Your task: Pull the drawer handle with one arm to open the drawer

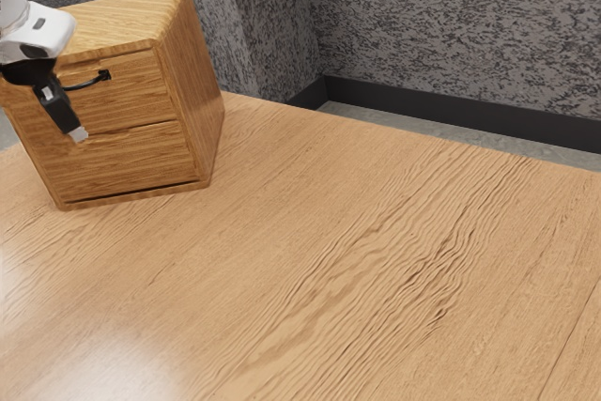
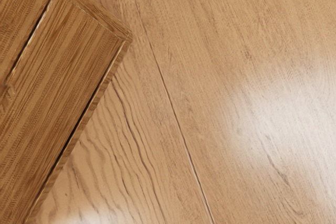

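Note:
A wooden cabinet (image 1: 131, 91) with two stacked drawers stands at the exterior view's far left. The upper drawer (image 1: 122, 96) carries a thin black handle (image 1: 90, 80) and sits flush with the cabinet front. My gripper (image 1: 75, 131) comes down from the white hand (image 1: 33, 35) in front of the cabinet. Its tip is just below the handle, near the seam between the two drawers, and holds nothing that I can see. The wrist view looks down on the cabinet's lower front (image 2: 52, 93) and its bottom corner.
The cabinet rests on a broad wooden surface (image 1: 376, 260) that spreads toward the exterior view's right. A grey speckled wall (image 1: 451, 16) with a black skirting board (image 1: 470, 115) closes the back.

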Available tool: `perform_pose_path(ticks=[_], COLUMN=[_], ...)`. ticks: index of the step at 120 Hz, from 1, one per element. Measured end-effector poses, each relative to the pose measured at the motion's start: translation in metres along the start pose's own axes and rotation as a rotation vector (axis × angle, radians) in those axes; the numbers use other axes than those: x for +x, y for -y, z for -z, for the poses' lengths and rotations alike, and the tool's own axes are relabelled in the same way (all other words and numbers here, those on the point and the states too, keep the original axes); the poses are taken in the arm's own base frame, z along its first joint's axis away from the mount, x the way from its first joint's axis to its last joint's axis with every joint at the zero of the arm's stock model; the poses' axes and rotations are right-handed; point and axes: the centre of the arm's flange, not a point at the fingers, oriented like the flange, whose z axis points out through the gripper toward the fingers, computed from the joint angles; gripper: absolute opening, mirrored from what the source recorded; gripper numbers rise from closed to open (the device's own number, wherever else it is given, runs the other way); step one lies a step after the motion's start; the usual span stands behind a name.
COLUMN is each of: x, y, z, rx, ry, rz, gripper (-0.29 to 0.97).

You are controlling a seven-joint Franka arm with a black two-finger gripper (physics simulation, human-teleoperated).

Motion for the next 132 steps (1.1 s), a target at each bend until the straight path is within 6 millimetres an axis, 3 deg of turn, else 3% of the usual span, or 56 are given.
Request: perform_pose_path(ticks=[25, 50, 71, 114, 125, 132], x=[0.001, -0.022, -0.018, -0.013, -0.015, -0.016], y=[0.069, 0.103, 0.104, 0.096, 0.094, 0.093], z=[-0.04, -0.075, -0.098, -0.114, -0.119, -0.123], rx=[0.17, 0.209, 0.195, 0.154, 0.138, 0.124], ry=[-0.023, 0.033, 0.057, 0.052, 0.049, 0.047], rz=[-0.144, -0.209, -0.279, -0.361, -0.37, -0.374], gripper=[0.68, 0.68, 0.68, 0.68, 0.82, 0.73])
